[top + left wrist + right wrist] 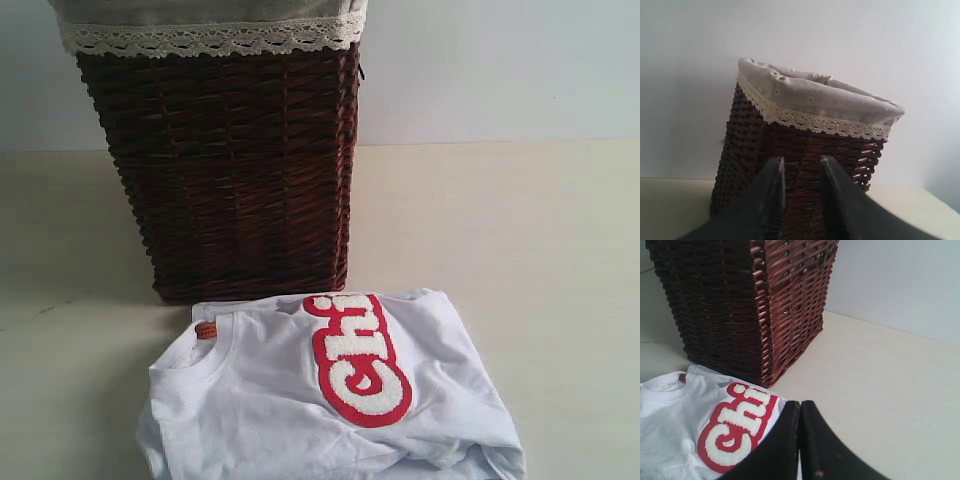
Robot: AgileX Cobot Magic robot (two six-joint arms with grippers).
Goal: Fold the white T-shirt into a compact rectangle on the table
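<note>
The white T-shirt (300, 400) lies on the bench (520, 250) at 6 o'clock in the exterior view. It lies mostly flat, folded into a rough, wrinkled rectangle, and its lower edge is cut off by the frame. The red-outlined lettering (355, 360) faces up and runs from 12 o'clock down toward 6 o'clock. The small orange tag (206, 330) sits at the neck, at 10 o'clock on the shirt. The dark wicker basket (240, 170) stands upright at 12 o'clock from the shirt, just beside its upper edge; I cannot tell if they touch. A cream liner (200, 20) with lace trim folds over the basket rim.

The left claw (801, 160) is up in the air with its jaws apart and nothing between them; the basket is seen through the gap. The right claw (800, 405) has its jaws pressed together and holds nothing. It hangs above the bench near the shirt, and one finger hides a part of the lettering.
</note>
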